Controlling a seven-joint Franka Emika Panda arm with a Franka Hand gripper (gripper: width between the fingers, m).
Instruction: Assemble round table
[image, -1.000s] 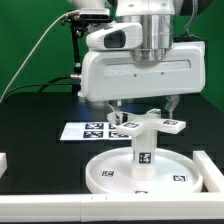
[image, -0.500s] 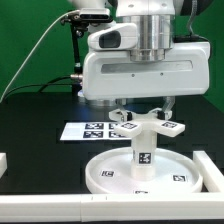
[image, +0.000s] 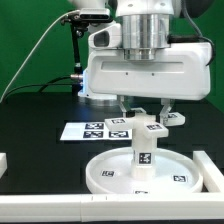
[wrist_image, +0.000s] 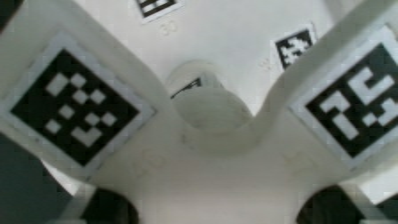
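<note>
Black surface (image: 40, 130), a few white pieces on it.
The round disc (image: 105, 172) rests near the front; the marker board (image: 95, 130) lies flat behind it.

The black tabletop (image: 40, 120) before me carries the marker board (image: 92, 129), a thin flat white sheet printed with square black-and-white tags, lying flat. A white rail (image: 60, 211) runs along the table's near edge. A white block (image: 4, 162) sits at the exterior view's left. A green backdrop (image: 30, 40) stands behind. A black cable (image: 42, 50) hangs across it.
</note>
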